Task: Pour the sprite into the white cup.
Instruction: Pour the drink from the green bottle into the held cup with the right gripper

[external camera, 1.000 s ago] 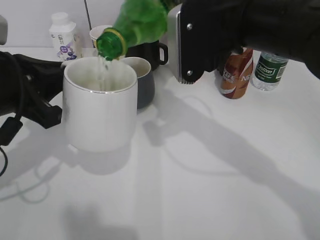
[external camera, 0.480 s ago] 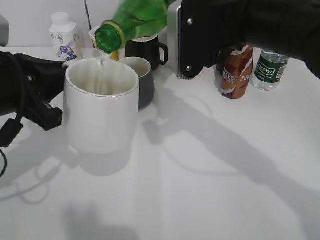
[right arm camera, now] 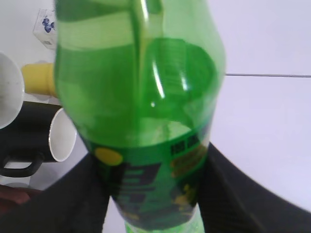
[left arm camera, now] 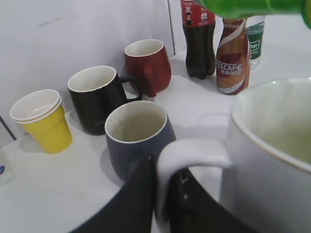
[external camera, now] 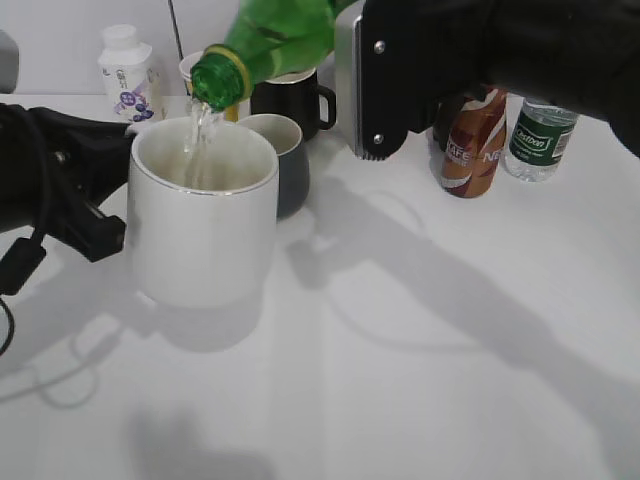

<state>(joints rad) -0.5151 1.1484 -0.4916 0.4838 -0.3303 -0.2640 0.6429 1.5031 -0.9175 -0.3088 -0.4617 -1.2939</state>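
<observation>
Left gripper [left arm camera: 160, 204] clamps the white cup's [external camera: 205, 225] handle — right gripper [right arm camera: 150, 194] grips the tilted sprite [external camera: 275, 45].

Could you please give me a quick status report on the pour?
Left gripper shut on white cup handle. Right gripper shut on sprite, tilted, stream entering cup. Nothing in the way.

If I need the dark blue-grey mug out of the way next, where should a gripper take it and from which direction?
Take the blue-grey mug by its rim from above, one finger inside and one outside. It stands upright, open and apparently empty. No handle shows in these views, and its sides look crowded: the white cup sits close in front, the black mug close behind.
</observation>
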